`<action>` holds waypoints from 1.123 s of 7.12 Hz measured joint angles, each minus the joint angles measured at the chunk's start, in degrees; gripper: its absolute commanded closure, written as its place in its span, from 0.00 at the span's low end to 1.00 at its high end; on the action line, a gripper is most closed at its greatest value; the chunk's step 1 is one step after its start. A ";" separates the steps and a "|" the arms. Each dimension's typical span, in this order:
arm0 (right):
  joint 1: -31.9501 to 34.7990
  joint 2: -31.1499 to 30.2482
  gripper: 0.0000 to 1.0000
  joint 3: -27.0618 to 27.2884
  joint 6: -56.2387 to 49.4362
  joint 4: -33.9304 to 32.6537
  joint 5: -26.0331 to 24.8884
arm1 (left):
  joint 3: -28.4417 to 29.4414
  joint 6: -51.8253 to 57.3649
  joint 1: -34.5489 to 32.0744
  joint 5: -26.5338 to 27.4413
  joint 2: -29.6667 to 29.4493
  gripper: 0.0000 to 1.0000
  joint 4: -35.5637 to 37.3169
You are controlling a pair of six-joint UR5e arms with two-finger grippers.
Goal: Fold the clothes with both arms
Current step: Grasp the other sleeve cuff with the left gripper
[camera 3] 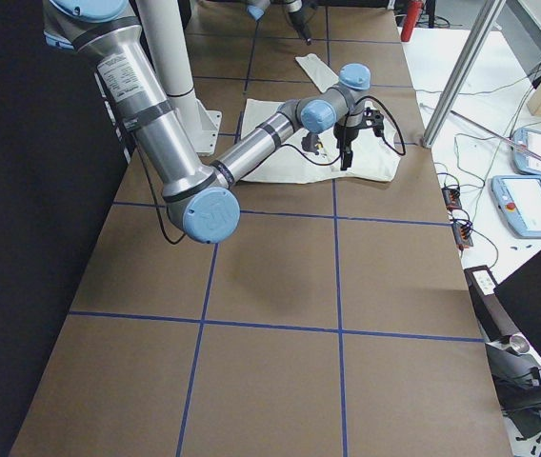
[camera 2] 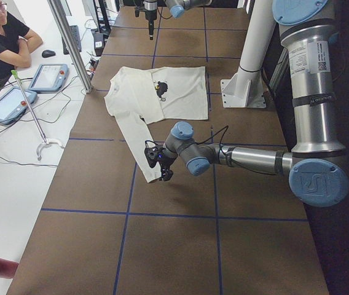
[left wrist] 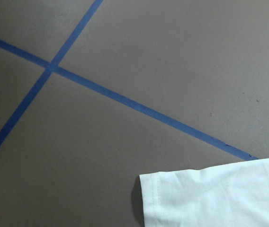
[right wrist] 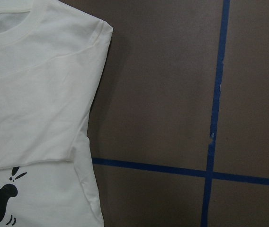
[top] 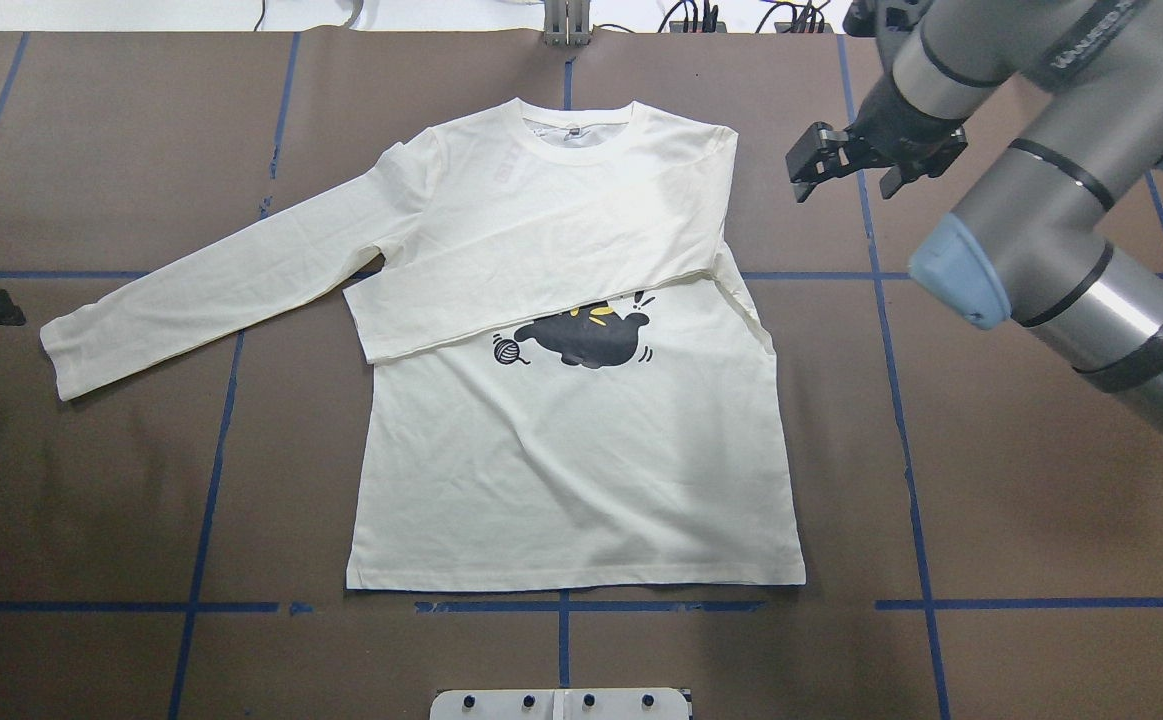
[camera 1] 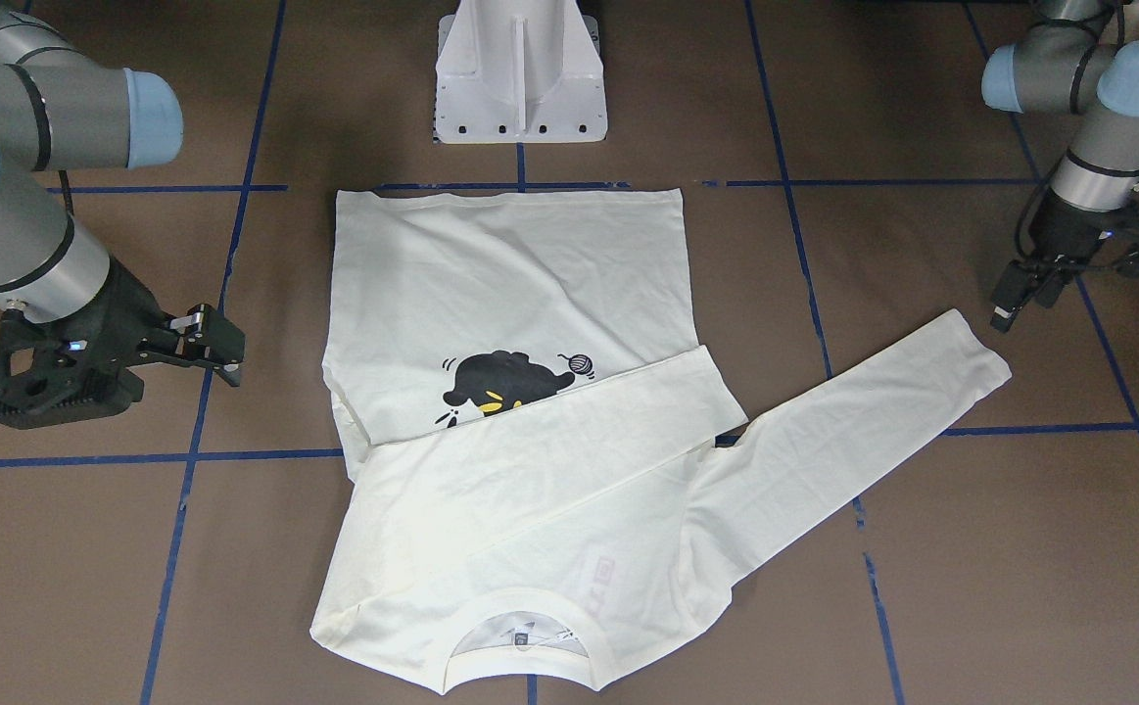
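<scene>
1 cream-white long-sleeved cotton shirt (top: pixel 561 480) lies flat, cat print up, on the brown blue-taped table (top: pixel 941 450). Seen overhead, 1 sleeve (top: pixel 541 270) is folded across the chest and the other sleeve (top: pixel 221 290) stretches toward 8 o'clock. The black 2-finger right gripper (top: pixel 811 165) hovers at the shoulder's 3 o'clock, fingers apart and empty. The left gripper (camera 1: pixel 1020 305) hovers by the cuff (top: pixel 66 360), probably to fold it next; its fingers are parted

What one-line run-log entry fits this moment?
cream-white long-sleeved cat-print shirt flat on brown taped table | one sleeve folded across chest, other outstretched | left black tool open near cuff | right black tool open beside shoulder
</scene>
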 measured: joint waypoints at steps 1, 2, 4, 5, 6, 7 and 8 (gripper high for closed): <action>0.44 -0.59 0.00 0.01 -0.43 0.05 0.34 | 0.99 -0.38 1.28 0.88 -1.13 0.06 0.12; 0.54 -0.86 0.00 -0.05 -0.58 0.08 0.33 | 2.89 -0.38 2.81 2.20 -2.69 0.06 0.14; 0.54 -0.96 0.00 -0.17 -0.57 0.12 0.20 | 6.20 0.39 4.41 4.72 -4.89 0.06 -0.06; 0.53 -0.95 0.00 -0.20 -0.45 0.16 0.18 | 6.92 2.15 4.74 5.70 -4.94 0.07 -0.13; 0.49 -0.93 0.00 -0.17 -0.25 0.17 0.17 | 7.53 3.99 4.88 6.20 -4.87 0.09 -0.25; 0.47 -0.92 0.00 -0.10 -0.07 0.18 0.17 | 8.17 4.85 4.91 6.32 -4.96 0.15 -0.38; 0.46 -0.92 0.00 -0.06 0.00 0.19 0.17 | 8.46 5.12 4.94 6.31 -5.12 0.27 -0.47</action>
